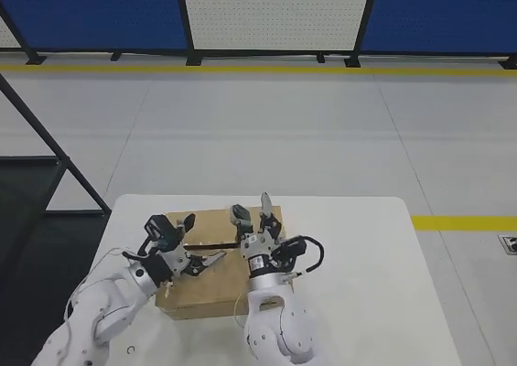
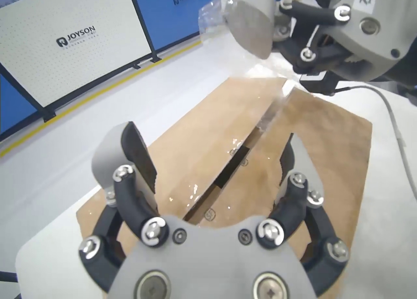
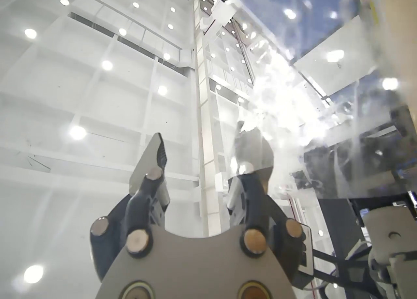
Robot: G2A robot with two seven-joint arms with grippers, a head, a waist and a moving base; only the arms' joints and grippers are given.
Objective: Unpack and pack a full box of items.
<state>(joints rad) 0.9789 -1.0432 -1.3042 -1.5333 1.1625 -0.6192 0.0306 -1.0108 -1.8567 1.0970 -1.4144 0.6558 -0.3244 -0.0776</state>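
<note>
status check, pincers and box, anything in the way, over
Left pincer open, over seam of brown cardboard box. Right pincer open, raised, clear tape strip stuck to one finger, other end on seam. Flaps down, tape in the way.

The right tool [image 3: 204,145] points up at a white ceiling [image 3: 97,52] dotted with round lights [image 3: 107,65], its two fingers spread apart; crinkled clear tape [image 3: 286,101] clings to one finger [image 3: 252,147], glinting
</note>
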